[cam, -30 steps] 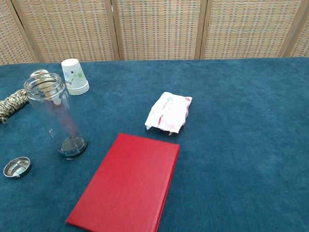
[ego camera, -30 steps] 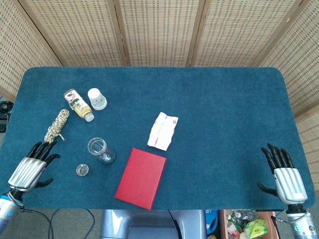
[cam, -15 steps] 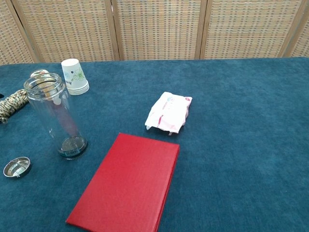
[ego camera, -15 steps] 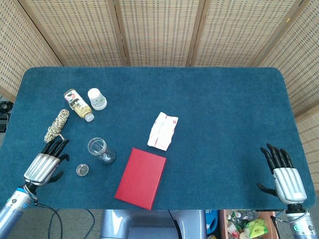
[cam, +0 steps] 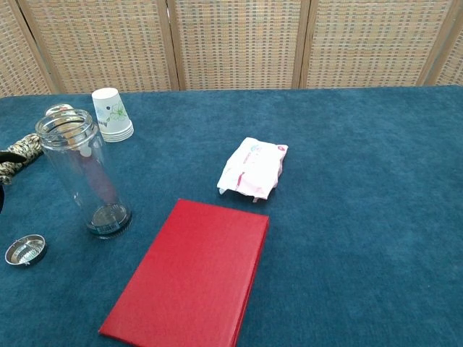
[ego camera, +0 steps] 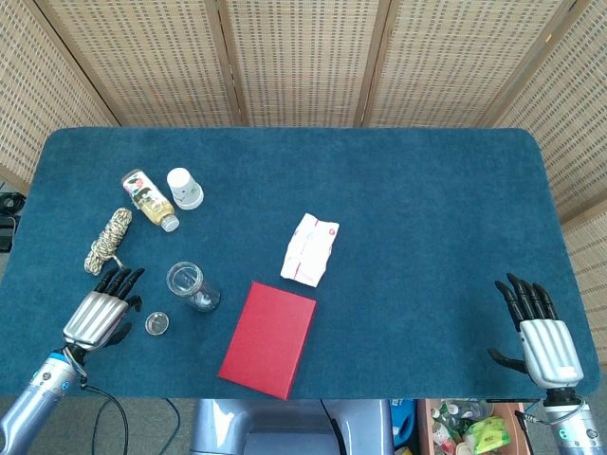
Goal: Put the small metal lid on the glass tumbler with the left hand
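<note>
Left hand (ego camera: 100,311), fingers spread and holding nothing, hovers just left of the small metal lid (ego camera: 156,323), which lies on the blue counter (ego camera: 427,209) near the upright, uncovered glass tumbler (ego camera: 187,283), so picking up and capping both remain undone.

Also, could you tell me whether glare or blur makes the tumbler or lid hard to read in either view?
Head view: even light, glass tumbler and small metal lid small but sharp. Chest view: tumbler sharp with faint reflections; lid crisp.
</note>
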Robot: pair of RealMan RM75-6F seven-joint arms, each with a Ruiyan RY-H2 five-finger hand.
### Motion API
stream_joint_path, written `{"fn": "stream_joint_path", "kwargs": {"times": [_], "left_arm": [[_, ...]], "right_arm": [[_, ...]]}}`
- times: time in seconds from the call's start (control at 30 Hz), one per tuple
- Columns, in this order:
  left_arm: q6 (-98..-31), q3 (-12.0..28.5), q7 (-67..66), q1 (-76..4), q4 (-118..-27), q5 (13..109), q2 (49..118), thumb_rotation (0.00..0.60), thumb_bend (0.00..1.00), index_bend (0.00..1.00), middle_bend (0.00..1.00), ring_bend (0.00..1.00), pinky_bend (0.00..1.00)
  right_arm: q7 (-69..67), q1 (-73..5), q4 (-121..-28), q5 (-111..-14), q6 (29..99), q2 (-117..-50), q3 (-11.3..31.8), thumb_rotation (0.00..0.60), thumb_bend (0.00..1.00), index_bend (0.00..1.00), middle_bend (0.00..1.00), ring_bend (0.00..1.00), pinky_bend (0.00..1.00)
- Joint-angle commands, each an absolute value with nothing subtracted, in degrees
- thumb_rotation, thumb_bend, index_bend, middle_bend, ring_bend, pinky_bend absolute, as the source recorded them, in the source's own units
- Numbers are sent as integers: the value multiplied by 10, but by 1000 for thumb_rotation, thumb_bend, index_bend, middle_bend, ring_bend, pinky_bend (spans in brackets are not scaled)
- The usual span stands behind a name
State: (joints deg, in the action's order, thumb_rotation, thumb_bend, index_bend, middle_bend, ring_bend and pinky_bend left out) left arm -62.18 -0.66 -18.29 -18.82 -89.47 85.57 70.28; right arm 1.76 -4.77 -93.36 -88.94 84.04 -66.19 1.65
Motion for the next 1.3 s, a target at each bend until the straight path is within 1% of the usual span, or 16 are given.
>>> {"fn": "stream_joint_path", "kwargs": {"times": [0.03, 0.63, 1.3], "left_arm": [[-617, -7, -188, -191, -888, 851, 710, 600, 408, 445, 0, 0, 0], [-598, -16, -207, -204, -865, 833, 748, 600, 410, 459, 0, 0, 0], [-605, -16, -217, -211, -844, 825, 781, 600, 411, 479, 0, 0, 0]], "right_arm": [[17, -48, -933, -889, 840, -662, 16, 600, 0, 0, 0, 0, 0], [16, -48, -933, -890, 839, -662, 16, 600, 0, 0, 0, 0, 0], [14, -48, -934, -891, 840, -661, 15, 600, 0, 0, 0, 0, 0]]}}
